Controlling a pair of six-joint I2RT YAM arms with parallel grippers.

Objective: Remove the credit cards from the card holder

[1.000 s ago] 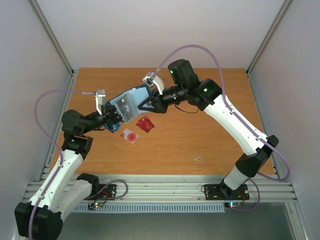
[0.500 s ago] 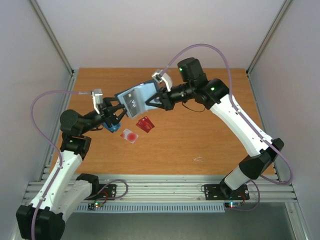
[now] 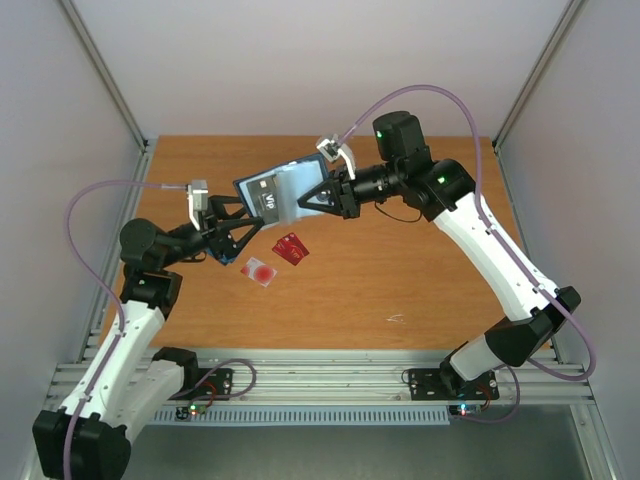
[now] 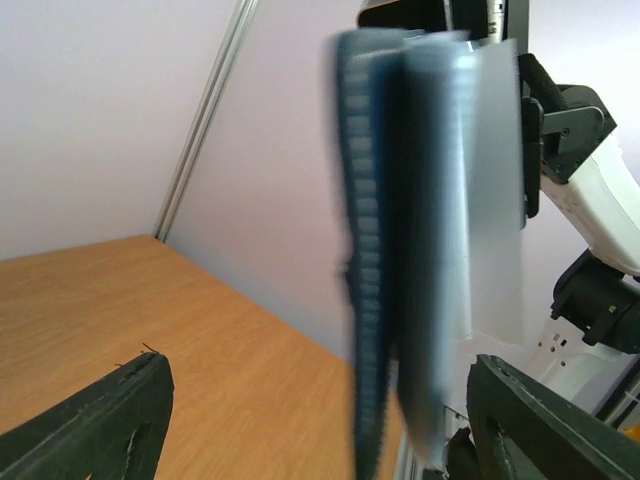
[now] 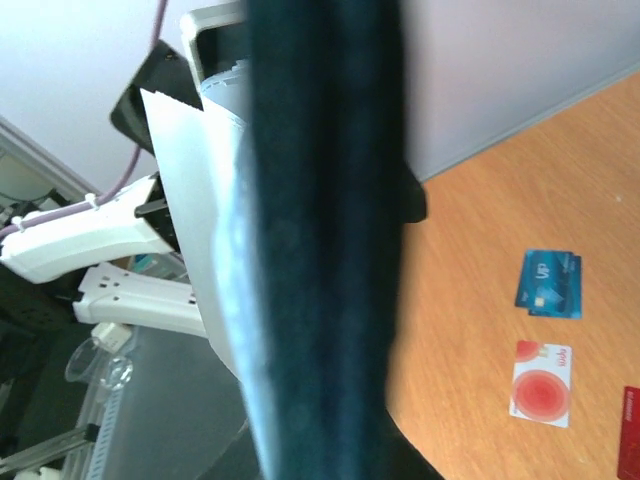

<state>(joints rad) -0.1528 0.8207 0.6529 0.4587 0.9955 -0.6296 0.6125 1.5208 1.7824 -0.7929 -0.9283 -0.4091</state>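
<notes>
right pincer (image 3: 308, 200): clamped together on one edge of the card holder (image 3: 270, 192), carrying it in the air. gripping by the edge leaves the open face bare toward the other arm.
left pincer (image 3: 248, 238): fingers spread wide apart, holding nothing. it sits just below and beside the holder's free edge. its wrist view shows the holder edge-on, ahead of and between the two fingers, so it looks placed to take a card.
card holder: dark navy, opened out and tilted, off the tabletop (image 3: 400, 260), between the two pincers. the lighter blue-grey pocket side is turned up to the overhead camera.
black card (image 3: 262, 200): a dark rectangle with pale lettering on the holder's open face, probably this card in its pocket. too small to be sure.
pale card (image 3: 258, 271): red circle up, flat on the tabletop below the holder, out.
red cards (image 3: 291, 248): flat on the tabletop, just beside the pale card, not touching it, out.
teal-blue cards (image 5: 549, 283): flat on the tabletop near the pale card, under the left pincer in the overhead view, out.
progress: at least five cards judged out, one left.
next move: likely the left pincer closing on the last card's exposed edge.
risk: a thin card in a snug pocket may slip from the fingers.
</notes>
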